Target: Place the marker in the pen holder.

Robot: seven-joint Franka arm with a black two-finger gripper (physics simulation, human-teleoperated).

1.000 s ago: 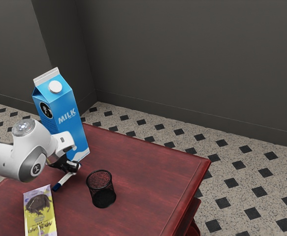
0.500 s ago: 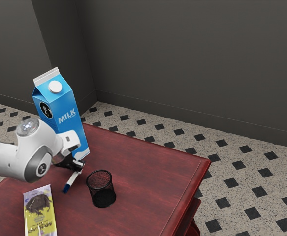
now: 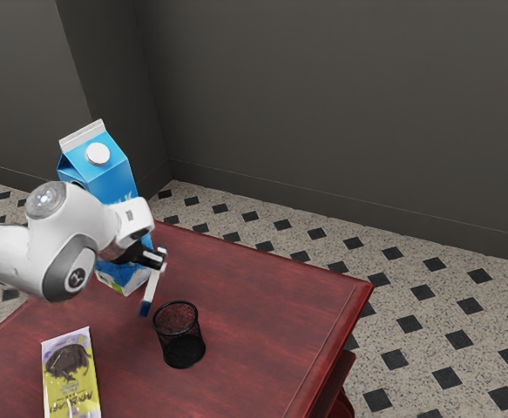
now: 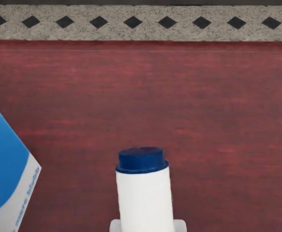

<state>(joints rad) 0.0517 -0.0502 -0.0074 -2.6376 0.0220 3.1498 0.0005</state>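
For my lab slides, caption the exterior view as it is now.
The gripper holds a white marker, blue end down, near the black mesh pen holder.

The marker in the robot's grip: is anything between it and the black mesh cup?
Nothing visible stands between the marker, held in my gripper, and the pen holder. In the exterior view, the milk carton stands behind the gripper, seemingly off that path.

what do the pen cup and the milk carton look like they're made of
The pen cup looks like black wire mesh, probably metal, with a matte finish: the table's red shows through its wall. The milk carton seems to be coated paperboard with a slight sheen, going by its flat folded faces and crimped top; its round white cap looks like smooth plastic.
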